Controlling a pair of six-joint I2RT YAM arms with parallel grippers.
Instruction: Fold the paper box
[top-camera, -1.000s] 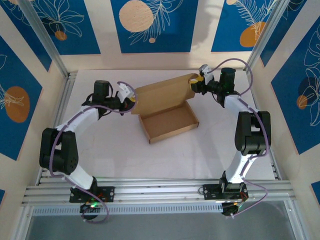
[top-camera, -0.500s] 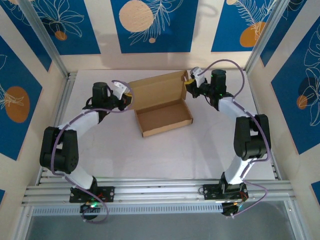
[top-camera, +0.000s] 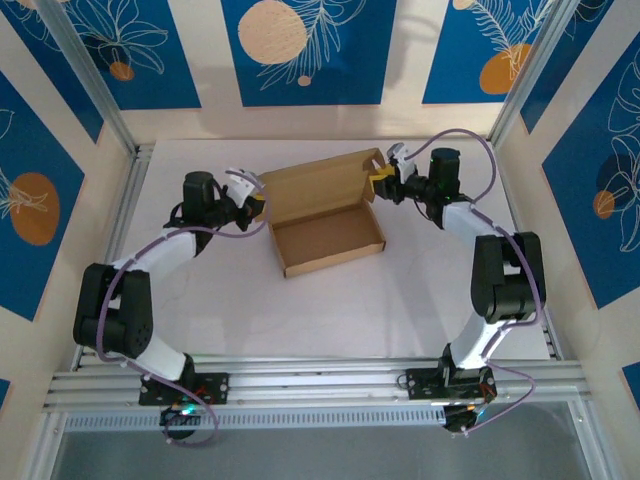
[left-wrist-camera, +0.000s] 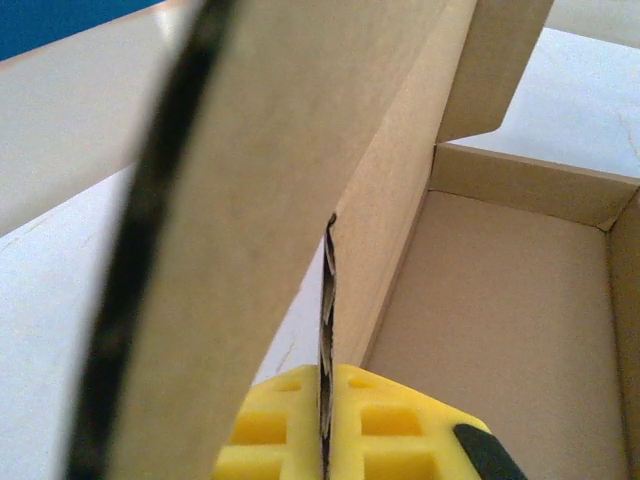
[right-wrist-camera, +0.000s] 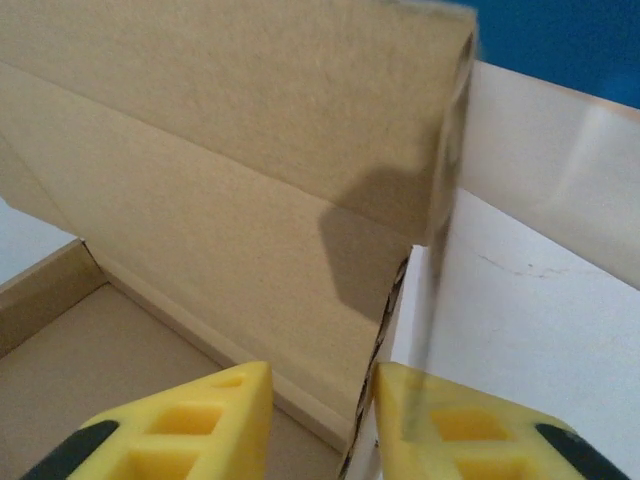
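The top camera is looking down from behind over the whole table (top-camera: 330, 310); both wrist cameras are facing the shared paper box (top-camera: 328, 240) closely from opposite ends.

The left arm (top-camera: 165, 247) and the right arm (top-camera: 465, 213) are built from white links joined by bulky black joint housings (top-camera: 110, 312). A thin lilac cable (top-camera: 465, 132) is run along each arm, from wrist to base. The bases (top-camera: 180, 386) are mounted on black plates, and a small green light (top-camera: 182, 410) is lit there. The finger pads (right-wrist-camera: 215, 420) are moulded in yellow with square recesses, and black backing is seen at their outer corners.
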